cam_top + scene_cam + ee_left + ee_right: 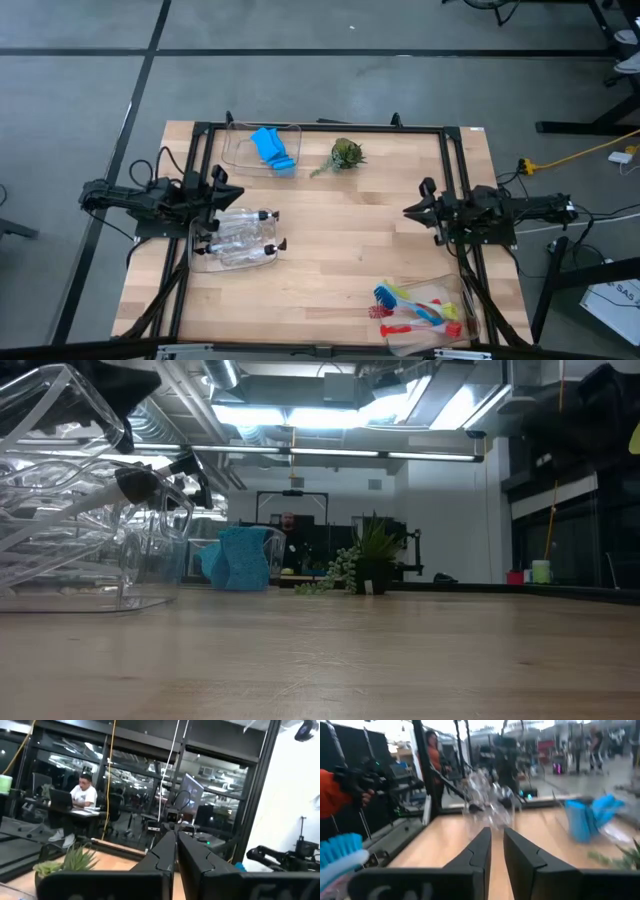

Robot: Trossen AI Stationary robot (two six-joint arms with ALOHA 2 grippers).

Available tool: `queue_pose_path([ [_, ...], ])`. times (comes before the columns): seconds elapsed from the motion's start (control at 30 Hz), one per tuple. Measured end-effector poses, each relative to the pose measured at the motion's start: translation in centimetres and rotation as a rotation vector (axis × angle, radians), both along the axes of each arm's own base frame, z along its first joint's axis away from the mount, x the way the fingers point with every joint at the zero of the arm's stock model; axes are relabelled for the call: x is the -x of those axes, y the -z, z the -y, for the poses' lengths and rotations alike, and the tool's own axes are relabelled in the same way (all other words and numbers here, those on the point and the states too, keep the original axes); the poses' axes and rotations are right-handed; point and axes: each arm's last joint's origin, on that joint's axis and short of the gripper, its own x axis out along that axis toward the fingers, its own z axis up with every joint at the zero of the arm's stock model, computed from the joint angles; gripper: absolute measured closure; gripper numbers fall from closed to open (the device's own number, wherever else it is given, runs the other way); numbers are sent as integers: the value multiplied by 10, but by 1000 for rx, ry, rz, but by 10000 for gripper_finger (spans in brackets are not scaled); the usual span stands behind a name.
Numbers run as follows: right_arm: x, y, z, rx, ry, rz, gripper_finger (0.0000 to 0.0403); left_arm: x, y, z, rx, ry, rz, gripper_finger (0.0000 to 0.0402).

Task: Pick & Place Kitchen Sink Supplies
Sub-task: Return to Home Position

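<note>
Several clear bottles with black pump tops lie in a clear bin at the table's left, big in the low view. A blue sponge sits in a second clear bin at the far side. Red, blue and yellow-green brushes lie in a third bin near the front right. My left gripper hovers shut by the bottle bin's far edge. My right gripper is slightly open at the table's right, pointing left, holding nothing.
A small potted plant stands on the far middle of the table, beside the sponge bin. The wooden tabletop between the two grippers is bare. People sit and stand in the room beyond the table.
</note>
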Motion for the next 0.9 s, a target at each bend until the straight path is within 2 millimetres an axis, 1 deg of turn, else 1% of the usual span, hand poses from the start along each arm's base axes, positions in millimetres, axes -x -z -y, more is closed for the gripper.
queue_pose_path([
  [0.13,-1,7,2,-37,15,-80,351,-1,3,0,-7,10,-29,387],
  [0.37,-1,7,2,-127,22,-86,351,-1,3,0,-8,9,-33,391],
  [0.63,-1,7,2,-264,13,-97,351,-1,3,0,-9,9,-33,385],
  [0.9,-1,7,2,-285,12,-99,351,-1,3,0,-9,9,-33,388],
])
